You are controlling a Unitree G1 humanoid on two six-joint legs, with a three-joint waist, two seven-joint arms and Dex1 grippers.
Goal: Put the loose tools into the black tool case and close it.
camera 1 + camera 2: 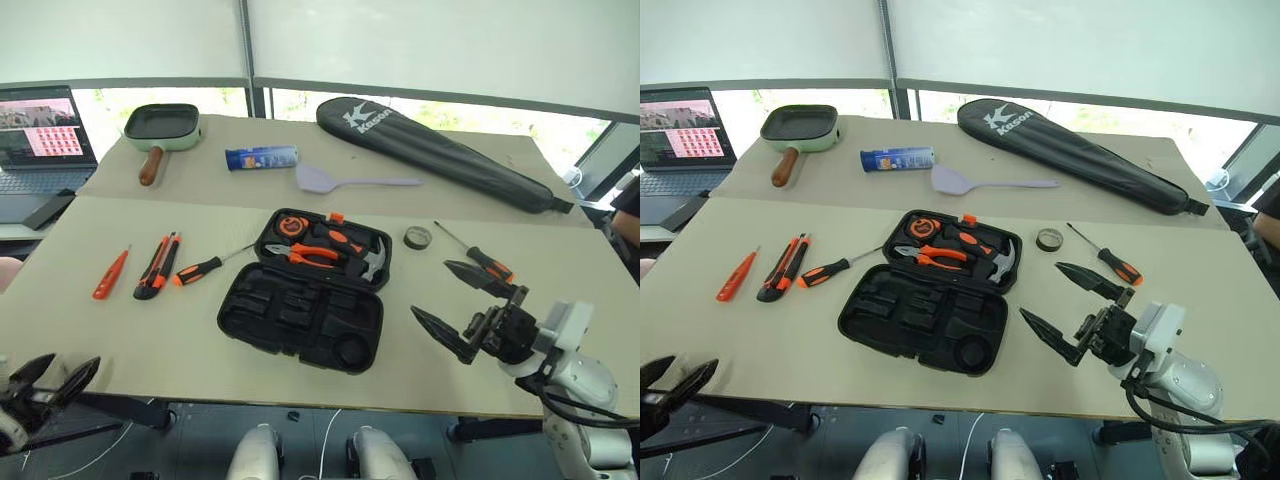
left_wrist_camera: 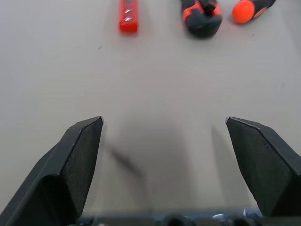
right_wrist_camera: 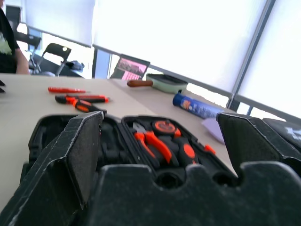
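Sitting wide open in the middle of the table (image 1: pixel 120 350) was the black tool case (image 1: pixel 305 290), both halves flat. The far half had pliers (image 1: pixel 315 255), a hammer (image 1: pixel 372 262) and a tape measure (image 1: pixel 291 225) already tucked in; the near half showed bare moulded recesses.

The loose stuff was all still out on the tabletop. Left of the case, in a row: the orange tester pen (image 1: pixel 110 274) furthest left, then the utility knife (image 1: pixel 158 266), then one screwdriver (image 1: pixel 203 268) with its tip pointing toward the case. Right of the case sat the small tape roll (image 1: pixel 418 237), and just right of that the second screwdriver (image 1: pixel 477 256).

The right gripper (image 1: pixel 462 301) hovered over the table near the case's right side, fingers spread about as wide as they go, nothing between them. Its wrist view looked straight across the open case. The left gripper (image 1: pixel 52 377) was down at the near left edge of the table, also splayed fully apart and empty; its wrist view caught the butt ends of the pen, knife and screwdriver further out.

Along the far side were a green frying pan (image 1: pixel 162 127), a blue can (image 1: pixel 261 157), a lilac spatula (image 1: pixel 345 180) and a long black racket bag (image 1: pixel 440 152), with a laptop (image 1: pixel 42 135) off the far left.
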